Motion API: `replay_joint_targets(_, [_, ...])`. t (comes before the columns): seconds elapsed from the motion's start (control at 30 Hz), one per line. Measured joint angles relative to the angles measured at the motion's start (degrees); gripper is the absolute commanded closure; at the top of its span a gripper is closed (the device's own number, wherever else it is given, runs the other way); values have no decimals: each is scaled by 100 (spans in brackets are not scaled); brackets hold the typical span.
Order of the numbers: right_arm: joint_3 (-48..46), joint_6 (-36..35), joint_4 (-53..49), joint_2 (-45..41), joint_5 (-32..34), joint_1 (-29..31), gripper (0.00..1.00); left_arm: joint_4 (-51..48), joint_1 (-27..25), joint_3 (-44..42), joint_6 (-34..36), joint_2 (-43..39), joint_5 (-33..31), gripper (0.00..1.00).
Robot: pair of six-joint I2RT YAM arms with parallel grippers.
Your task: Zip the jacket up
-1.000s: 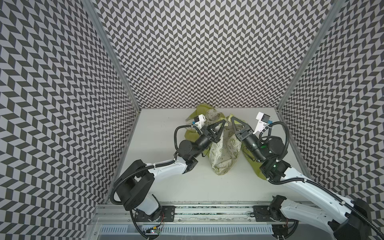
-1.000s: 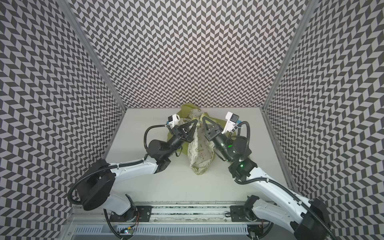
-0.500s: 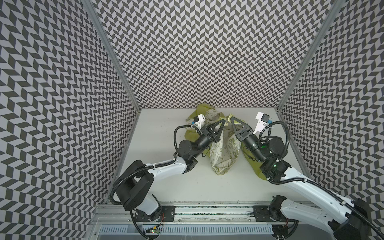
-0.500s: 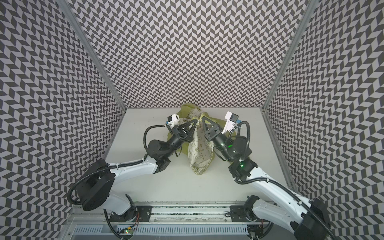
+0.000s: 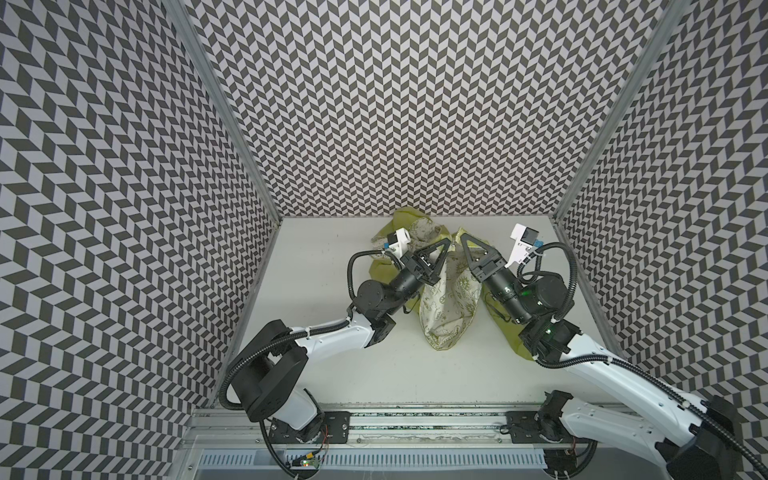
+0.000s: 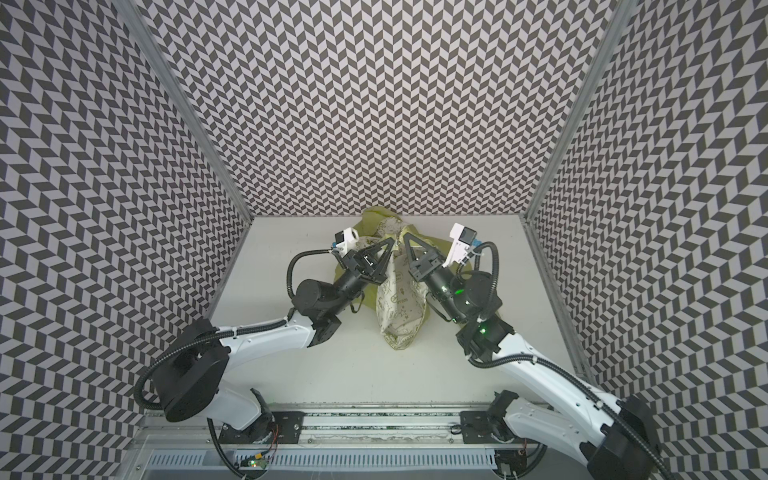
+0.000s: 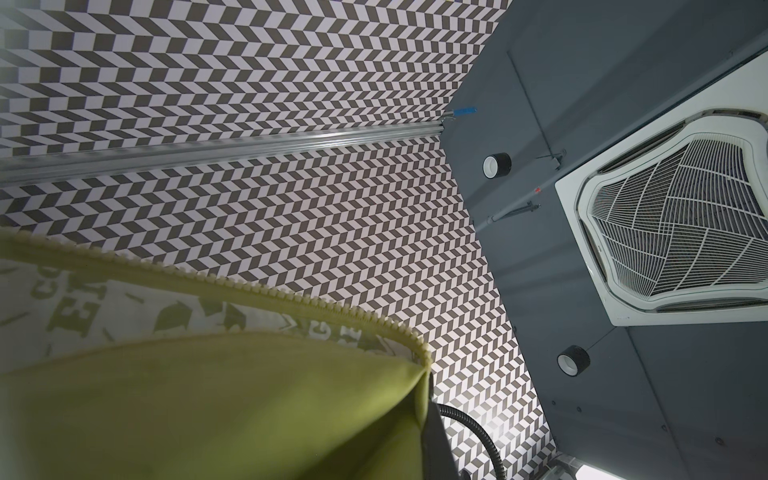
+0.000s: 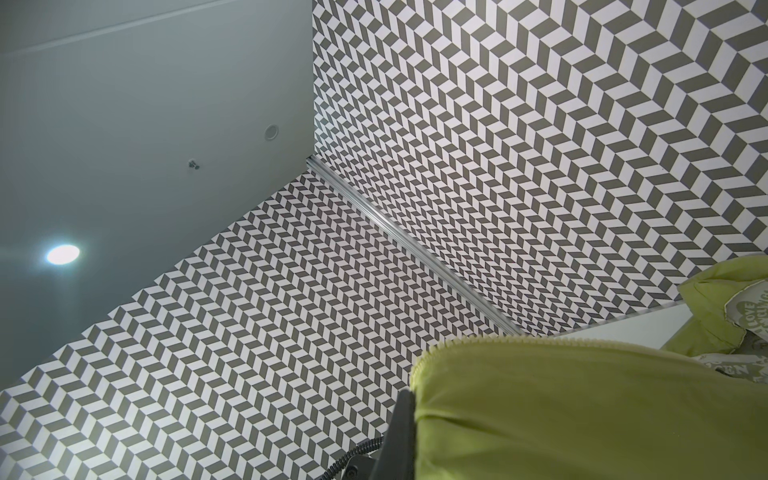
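Note:
The olive-green jacket (image 5: 446, 307) lies open near the back of the table in both top views, its cream doodle-printed lining (image 6: 401, 307) facing up and gathered into a hanging fold. My left gripper (image 5: 448, 242) and my right gripper (image 5: 462, 237) are raised side by side, tips almost together. Each is shut on one front edge of the jacket. In the left wrist view green fabric (image 7: 249, 407) with zipper teeth (image 7: 291, 300) runs into the left gripper (image 7: 427, 376). In the right wrist view the toothed edge (image 8: 457, 343) folds over the right gripper (image 8: 409, 392). No zipper slider shows.
The white table (image 5: 324, 257) is boxed in by chevron-patterned walls (image 5: 415, 124) at the back and on both sides. The jacket's hood (image 5: 401, 218) bunches against the back wall. A metal rail (image 5: 415, 419) with both arm bases runs along the front edge.

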Motion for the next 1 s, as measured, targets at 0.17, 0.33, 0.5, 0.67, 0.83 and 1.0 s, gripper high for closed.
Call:
replay_joint_targets(0.17, [0,-42,0,0,-72,0,100,2,0,0,2,0,-20,100])
replay_joint_targets(0.33, [0,-72,-13,-24,-166,-2,100,4,0,0,0,0,-42,100])
replay_joint_targets(0.5, [-7,-61,-81,-96,-260,-2,100,15,0,0,0,2,-42,100])
replay_joint_targets(0.67, [-59,-46,-208,-225,-308,0,100,13,-2,7,-2,2,-13,100])
replay_joint_targets(0.83, [-72,17,-411,-369,-321,-2,100,13,-11,22,0,2,42,100])
replay_joint_targets(1.0, [-98,44,-520,-444,-369,-2,100,11,-17,127,0,17,52,100])
